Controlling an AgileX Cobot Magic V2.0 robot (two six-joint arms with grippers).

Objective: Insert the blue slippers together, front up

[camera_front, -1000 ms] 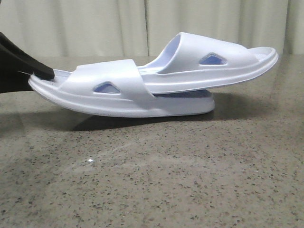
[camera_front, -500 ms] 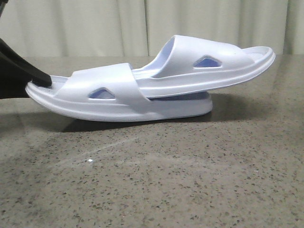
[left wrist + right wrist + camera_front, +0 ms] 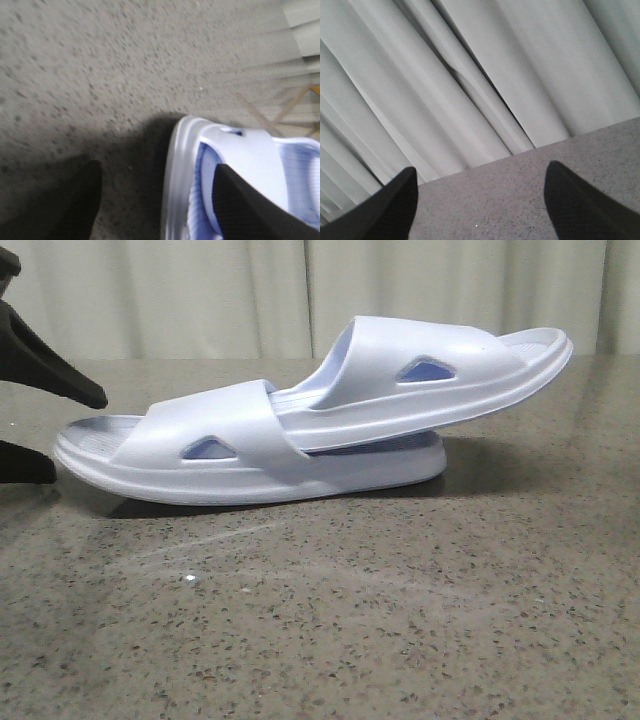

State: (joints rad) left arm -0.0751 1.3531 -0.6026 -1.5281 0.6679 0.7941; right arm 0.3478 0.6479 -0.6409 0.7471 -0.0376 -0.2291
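Two pale blue-white slippers lie nested on the speckled table point(image 3: 350, 620). The lower slipper point(image 3: 230, 430) rests flat on its sole. The upper slipper point(image 3: 450, 355) has one end pushed under the lower one's strap, and its other end tilts up to the right. My left gripper point(image 3: 76, 435) is open at the lower slipper's left end, one finger above the footbed and one beside the sole. In the left wrist view the left gripper point(image 3: 157, 166) straddles the slipper's rim point(image 3: 180, 165). My right gripper point(image 3: 481, 167) is open and empty above bare table.
A pale pleated curtain point(image 3: 200, 290) hangs behind the table's far edge and also shows in the right wrist view point(image 3: 470, 75). The granite-patterned tabletop stretches in front of the slippers.
My left gripper was shut on the lower slipper's left end and held it slightly raised. It has opened, and the nested slippers have settled onto the table.
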